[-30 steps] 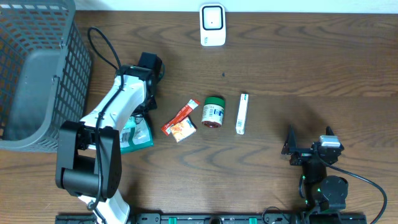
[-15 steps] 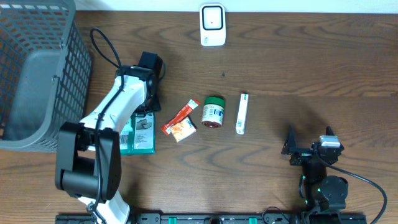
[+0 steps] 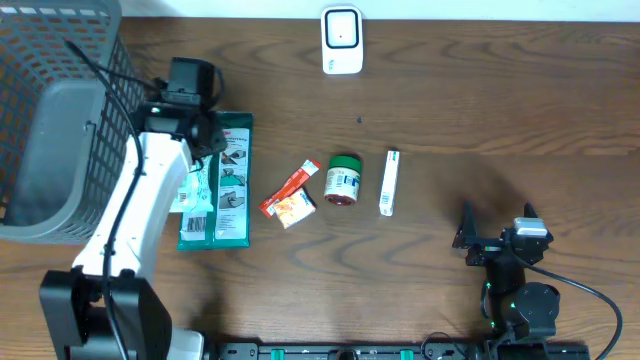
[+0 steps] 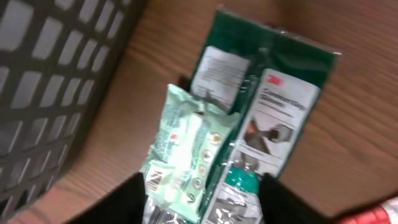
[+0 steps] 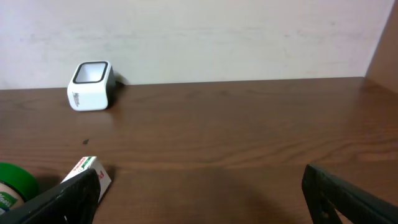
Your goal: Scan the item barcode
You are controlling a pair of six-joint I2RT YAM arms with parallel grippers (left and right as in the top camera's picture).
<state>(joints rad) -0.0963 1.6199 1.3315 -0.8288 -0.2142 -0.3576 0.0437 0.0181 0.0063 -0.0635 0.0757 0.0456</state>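
1. The left gripper [image 4: 202, 183] has swung up the table [image 3: 450, 120] from over the packs, and its wrist is now near the wire basket [image 3: 120, 90] corner.
2. Its fingers stand apart; a second ago they were pinched together. Nothing is clamped. The packs show below between the fingers, but blur hides whether they touch.
3. The green 3M pack [image 3: 232, 170] lies flat just beside the basket. Far more of it is uncovered than before, and it is square now, not tilted.
4. The pale green wipes pack [image 3: 197, 195] lies on the 3M pack's left part.
5. The white barcode scanner [image 3: 341, 40] is at the far edge, well apart from the packs, unmoved.
6. The red sachet [image 3: 290, 195], green-lidded jar [image 3: 343, 180] and slim white box [image 3: 389, 183] are in the same spots mid-table.
7. The right gripper [image 5: 202, 190] has its jaws wide and empty, parked front right, unchanged.
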